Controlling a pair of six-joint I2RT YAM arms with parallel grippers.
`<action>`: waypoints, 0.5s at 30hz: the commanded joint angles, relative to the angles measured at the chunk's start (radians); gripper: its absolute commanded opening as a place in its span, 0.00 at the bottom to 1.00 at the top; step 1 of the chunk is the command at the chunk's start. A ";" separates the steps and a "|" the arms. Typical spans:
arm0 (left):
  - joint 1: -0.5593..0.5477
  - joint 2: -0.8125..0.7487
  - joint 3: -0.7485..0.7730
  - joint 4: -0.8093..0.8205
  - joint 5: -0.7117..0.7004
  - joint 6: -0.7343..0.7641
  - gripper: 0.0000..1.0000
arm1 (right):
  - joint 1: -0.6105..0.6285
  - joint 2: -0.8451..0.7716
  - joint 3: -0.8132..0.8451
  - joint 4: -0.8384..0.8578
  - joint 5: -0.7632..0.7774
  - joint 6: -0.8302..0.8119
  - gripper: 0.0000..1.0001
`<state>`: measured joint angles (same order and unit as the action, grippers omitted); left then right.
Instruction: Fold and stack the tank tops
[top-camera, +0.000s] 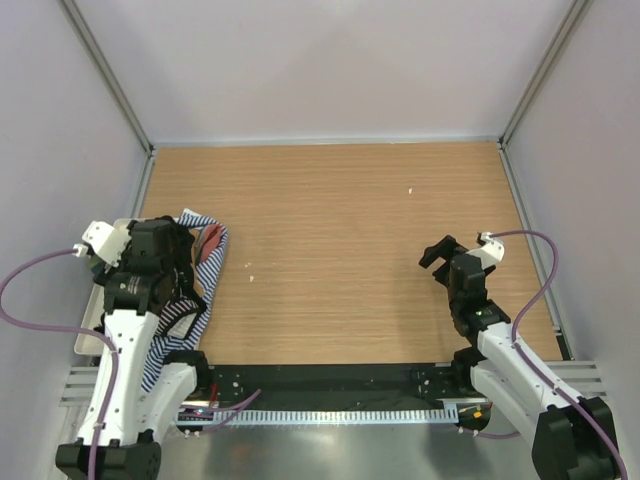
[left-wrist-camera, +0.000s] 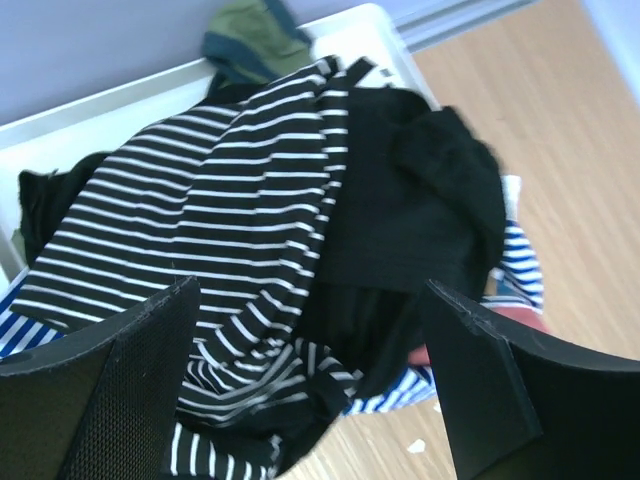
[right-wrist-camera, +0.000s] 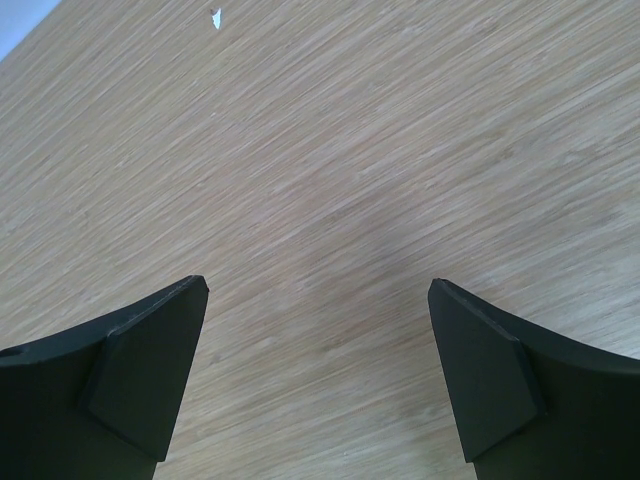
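The tank tops lie heaped in a pile (top-camera: 195, 262) at the table's left edge, spilling over the white tray (top-camera: 86, 338). In the left wrist view a black-and-white striped top (left-wrist-camera: 200, 220) lies uppermost beside a plain black one (left-wrist-camera: 420, 200). A green one (left-wrist-camera: 250, 40) is at the back, and a blue-and-white striped one (left-wrist-camera: 518, 262) hangs onto the wood. My left gripper (left-wrist-camera: 310, 330) hovers open just above the pile, holding nothing. My right gripper (right-wrist-camera: 318, 300) is open over bare wood at the right, far from the clothes.
The tray's white rim (left-wrist-camera: 100, 110) runs behind the pile, close to the left wall. A bit of pink cloth (left-wrist-camera: 522, 322) peeks out under the black top. Small white specks (top-camera: 411, 189) dot the wooden table (top-camera: 350, 250). Metal frame posts stand at the back corners.
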<state>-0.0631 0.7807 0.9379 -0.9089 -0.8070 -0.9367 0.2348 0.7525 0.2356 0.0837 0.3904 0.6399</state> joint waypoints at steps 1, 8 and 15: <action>0.109 0.019 -0.059 0.056 0.070 -0.004 0.90 | 0.003 -0.012 0.027 0.024 0.018 0.015 1.00; 0.244 0.075 -0.116 0.124 0.230 0.021 0.22 | 0.003 -0.007 0.036 0.001 0.047 0.030 1.00; 0.244 -0.096 0.033 0.054 0.233 0.071 0.00 | 0.003 0.004 0.036 0.014 0.038 0.029 1.00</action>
<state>0.1726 0.7834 0.8444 -0.8574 -0.5785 -0.9043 0.2348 0.7528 0.2367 0.0769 0.4084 0.6571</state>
